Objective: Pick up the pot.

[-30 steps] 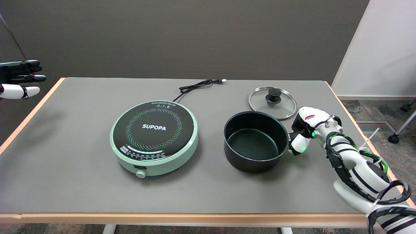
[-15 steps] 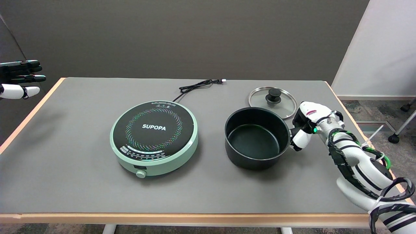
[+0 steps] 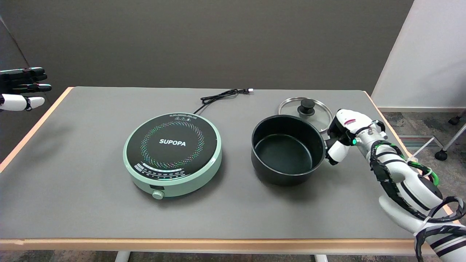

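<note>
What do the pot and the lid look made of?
Pot: probably metal with a dark matte, non-stick-like coating; black inside and out, with little shine. Lid: clear glass, as the grey table shows through it, with a shiny metal rim and a black knob, likely plastic.

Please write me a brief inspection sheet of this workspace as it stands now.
Surface: grey table with wood edging.
Job's things: black pot, empty, lid off.
Clutter: glass lid behind the pot; green induction cooker, display unlit.
Grippers: right robot hand grips the pot's right side; idle left robot hand in the air.
Cables: cooker cord lies loose, plug on the table.
Surroundings: dark wall, carpet, a caster at right.
</note>
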Available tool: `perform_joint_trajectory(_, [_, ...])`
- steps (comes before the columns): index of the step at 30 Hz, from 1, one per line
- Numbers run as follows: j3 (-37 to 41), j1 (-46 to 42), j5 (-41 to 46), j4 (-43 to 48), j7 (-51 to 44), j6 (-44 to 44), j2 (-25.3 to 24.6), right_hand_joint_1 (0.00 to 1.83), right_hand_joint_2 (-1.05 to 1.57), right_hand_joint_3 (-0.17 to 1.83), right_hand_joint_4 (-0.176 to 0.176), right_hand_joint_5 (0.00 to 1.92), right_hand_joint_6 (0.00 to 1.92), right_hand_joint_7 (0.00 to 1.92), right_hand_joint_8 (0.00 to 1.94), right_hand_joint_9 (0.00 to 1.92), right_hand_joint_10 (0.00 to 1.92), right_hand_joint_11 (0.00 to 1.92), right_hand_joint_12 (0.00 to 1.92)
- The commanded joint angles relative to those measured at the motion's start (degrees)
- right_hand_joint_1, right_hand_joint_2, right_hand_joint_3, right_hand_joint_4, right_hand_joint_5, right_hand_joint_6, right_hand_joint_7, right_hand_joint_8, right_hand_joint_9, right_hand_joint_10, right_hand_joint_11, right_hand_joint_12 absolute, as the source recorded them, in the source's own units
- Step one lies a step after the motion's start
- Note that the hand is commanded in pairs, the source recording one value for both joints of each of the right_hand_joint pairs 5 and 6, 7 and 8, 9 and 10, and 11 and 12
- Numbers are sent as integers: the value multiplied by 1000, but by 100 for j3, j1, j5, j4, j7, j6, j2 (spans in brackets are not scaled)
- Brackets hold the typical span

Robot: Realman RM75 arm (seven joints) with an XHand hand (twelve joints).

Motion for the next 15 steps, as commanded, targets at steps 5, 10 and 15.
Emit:
perform_joint_trajectory(5, [-370, 609, 635, 62, -9, 63, 174, 1297, -212, 1833, -99, 1749, 1749, 1749, 1749, 1749, 1749, 1749, 1749])
perform_joint_trajectory(10, [-801, 1142, 662, -30, -12, -72, 264, 1301, -230, 1833, -99, 1750, 1750, 1750, 1750, 1750, 1750, 1750, 1750])
perform_joint_trajectory(15, [-1264, 1783, 662, -150, -108, -189, 269, 1306, -233, 1833, -100, 1749, 1749, 1749, 1749, 1749, 1749, 1749, 1749])
